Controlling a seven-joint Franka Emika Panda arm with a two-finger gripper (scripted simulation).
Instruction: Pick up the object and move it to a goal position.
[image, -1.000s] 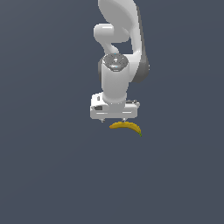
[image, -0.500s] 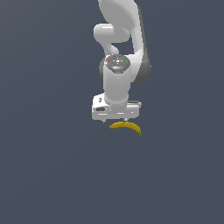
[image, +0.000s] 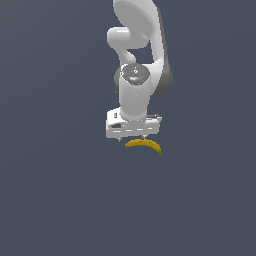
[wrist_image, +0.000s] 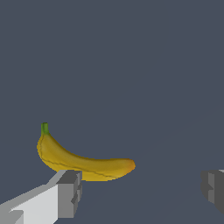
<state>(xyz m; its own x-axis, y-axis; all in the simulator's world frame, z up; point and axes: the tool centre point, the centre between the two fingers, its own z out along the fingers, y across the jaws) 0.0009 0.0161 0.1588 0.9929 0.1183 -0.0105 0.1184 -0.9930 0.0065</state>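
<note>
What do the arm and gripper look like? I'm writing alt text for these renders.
The arm is glossy white with rounded, bulbous links and dark grey bands at the joints; one joint has a grey circular cap with small red marks. The gripper has a white, boxy body. Its fingers are white, ending in blocky grey pads. No cables are visible.

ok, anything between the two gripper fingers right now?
Wrist view: only the banana, its blunt end reaching partway into the gap beside one finger; the rest is bare floor.
</note>
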